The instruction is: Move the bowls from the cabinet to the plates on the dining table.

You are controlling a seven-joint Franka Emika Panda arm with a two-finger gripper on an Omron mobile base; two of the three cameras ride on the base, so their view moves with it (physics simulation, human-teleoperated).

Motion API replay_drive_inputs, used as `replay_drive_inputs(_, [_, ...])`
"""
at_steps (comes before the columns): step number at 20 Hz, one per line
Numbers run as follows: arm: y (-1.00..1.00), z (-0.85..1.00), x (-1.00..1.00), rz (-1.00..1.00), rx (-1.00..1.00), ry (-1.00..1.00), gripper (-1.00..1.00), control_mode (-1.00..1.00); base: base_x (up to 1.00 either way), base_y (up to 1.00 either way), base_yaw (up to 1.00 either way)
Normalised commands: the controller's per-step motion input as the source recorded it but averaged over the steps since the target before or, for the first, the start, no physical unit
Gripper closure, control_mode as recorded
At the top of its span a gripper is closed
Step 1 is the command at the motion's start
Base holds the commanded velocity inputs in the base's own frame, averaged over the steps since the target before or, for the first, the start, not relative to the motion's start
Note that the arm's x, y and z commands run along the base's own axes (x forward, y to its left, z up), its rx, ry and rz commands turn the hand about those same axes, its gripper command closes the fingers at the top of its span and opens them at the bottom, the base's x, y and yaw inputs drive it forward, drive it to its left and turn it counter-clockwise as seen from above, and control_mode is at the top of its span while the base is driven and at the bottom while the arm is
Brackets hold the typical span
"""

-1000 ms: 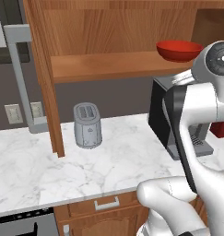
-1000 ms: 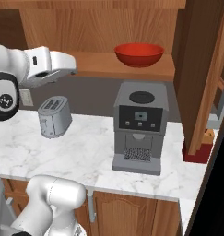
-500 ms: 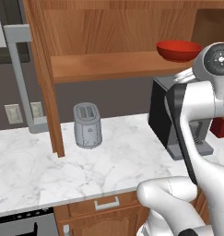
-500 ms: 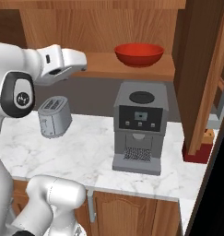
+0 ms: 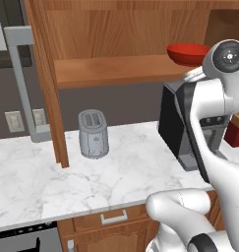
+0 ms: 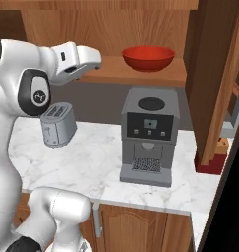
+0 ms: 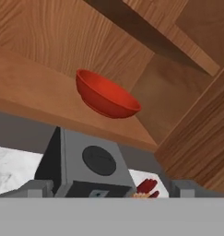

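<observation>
One open cabinet (image 6: pixel 140 29) is seen ahead of the jaws, its shelf (image 5: pixel 111 71) above the marble surface (image 6: pixel 91 157). A grey coffee machine (image 6: pixel 148 135) stands below and ahead of the jaws, a toaster (image 5: pixel 93 134) off to their side. The red bowl (image 7: pixel 104 96) sits on the shelf, well beyond the jaws, which are spread wide and hold nothing.

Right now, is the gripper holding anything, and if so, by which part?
Nothing is held. The gripper is open and short of the red bowl, which sits on the cabinet shelf.
</observation>
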Motion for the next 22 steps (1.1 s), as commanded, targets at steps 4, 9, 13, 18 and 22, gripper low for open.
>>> replay_drive_inputs(4, [-0.05,0.02,0.33,0.0,0.0,0.0,-1.0,-1.0,0.0,0.0,0.0])
replay_drive_inputs(9, [-0.08,0.0,0.37,0.01,0.0,0.0,-1.0,-1.0,0.0,0.0,0.0])
replay_drive_inputs(13, [-0.09,0.0,0.37,0.01,0.0,0.0,-1.0,-1.0,0.0,0.0,0.0])
replay_drive_inputs(18, [-0.08,-0.03,0.43,0.02,0.0,0.02,-1.0,-1.0,0.0,0.0,0.0])
replay_drive_inputs(22, [-0.12,-0.02,0.43,0.04,0.0,0.02,-1.0,-1.0,0.0,0.0,0.0])
